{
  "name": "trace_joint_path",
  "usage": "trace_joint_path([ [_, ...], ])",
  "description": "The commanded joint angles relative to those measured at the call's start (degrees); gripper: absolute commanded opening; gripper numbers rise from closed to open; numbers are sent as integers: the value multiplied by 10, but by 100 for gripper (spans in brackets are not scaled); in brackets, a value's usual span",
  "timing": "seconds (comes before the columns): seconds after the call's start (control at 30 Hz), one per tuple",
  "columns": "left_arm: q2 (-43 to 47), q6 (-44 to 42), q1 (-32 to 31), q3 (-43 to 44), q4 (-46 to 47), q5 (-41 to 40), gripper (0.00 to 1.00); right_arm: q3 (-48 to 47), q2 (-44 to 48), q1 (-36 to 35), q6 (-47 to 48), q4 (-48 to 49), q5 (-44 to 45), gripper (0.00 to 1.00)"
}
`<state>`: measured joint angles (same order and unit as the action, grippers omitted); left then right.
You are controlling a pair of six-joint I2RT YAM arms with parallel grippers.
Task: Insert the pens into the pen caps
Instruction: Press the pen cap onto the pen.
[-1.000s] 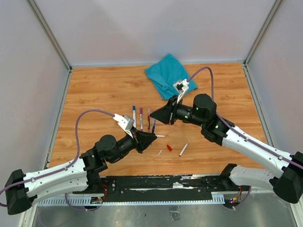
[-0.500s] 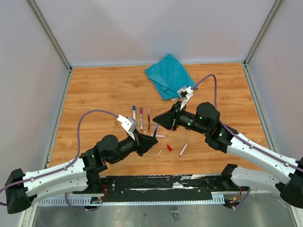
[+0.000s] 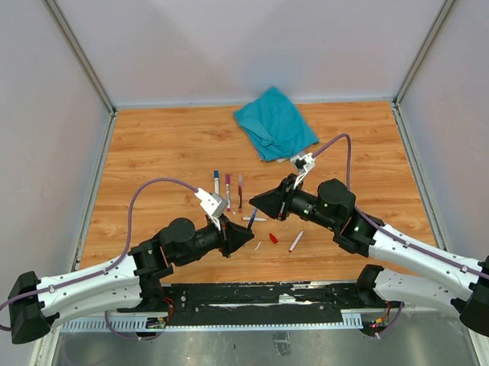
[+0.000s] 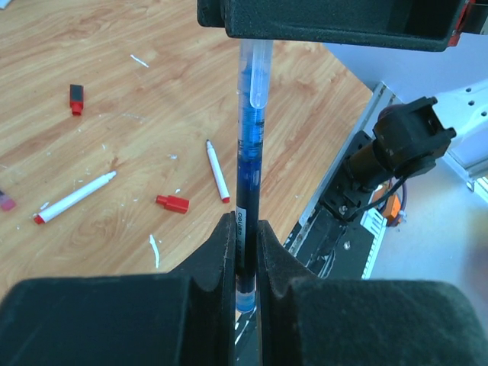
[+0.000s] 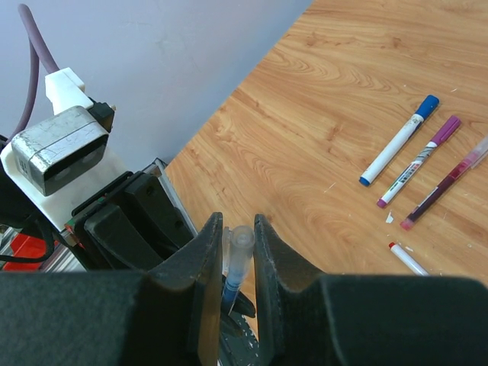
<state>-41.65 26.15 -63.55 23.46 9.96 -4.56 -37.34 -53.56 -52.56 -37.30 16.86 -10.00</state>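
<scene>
The left tool [image 4: 244, 229] is clenched on the lower barrel of a blue pen [image 4: 248, 164]. It holds the pen off the table [image 3: 147, 154], above the table's middle and a little toward the near edge. The right tool [image 5: 235, 229] is clenched on a clear cap [image 5: 241, 242] directly opposite.

The pen's long axis runs straight from one tool to the other. The cap lies on the same line, with its open mouth facing the pen. In the left wrist view the pen's blue end already shows inside the cap, though how deeply it is seated cannot be told.

The coming move looks like the right tool opening to let go of the cap. A sideways tilt of either tool would likely jam the pen in the cap. A red cap [image 4: 172, 203] and a red-tipped pen [image 4: 217, 169] lie loose on the table, apart from both tools.
</scene>
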Motion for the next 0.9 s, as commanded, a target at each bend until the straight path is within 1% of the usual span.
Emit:
trace_joint_path([
  [0.0, 14, 3, 7, 64, 160, -50, 1, 50, -15, -53, -12, -100, -52, 1],
  [0.27, 11, 4, 7, 67, 161, -50, 0, 78, -29, -93, -34, -81, -42, 1],
  [0.43, 16, 4, 7, 66, 161, -51, 1, 89, -28, -108, -16, -123, -1, 1],
  [0.6, 11, -1, 8, 73, 156, -49, 1, 116, -26, -119, -36, -100, 15, 1],
  [0.73, 4, -3, 7, 72, 148, -42, 1, 112, -12, -121, -38, -99, 46, 1],
  [0.8, 2, -4, 8, 62, 139, -37, 0, 96, 3, -121, -33, -111, 81, 3],
  [0.87, 2, 0, 7, 52, 122, -35, 0, 69, 15, -121, -21, -122, 114, 10],
])
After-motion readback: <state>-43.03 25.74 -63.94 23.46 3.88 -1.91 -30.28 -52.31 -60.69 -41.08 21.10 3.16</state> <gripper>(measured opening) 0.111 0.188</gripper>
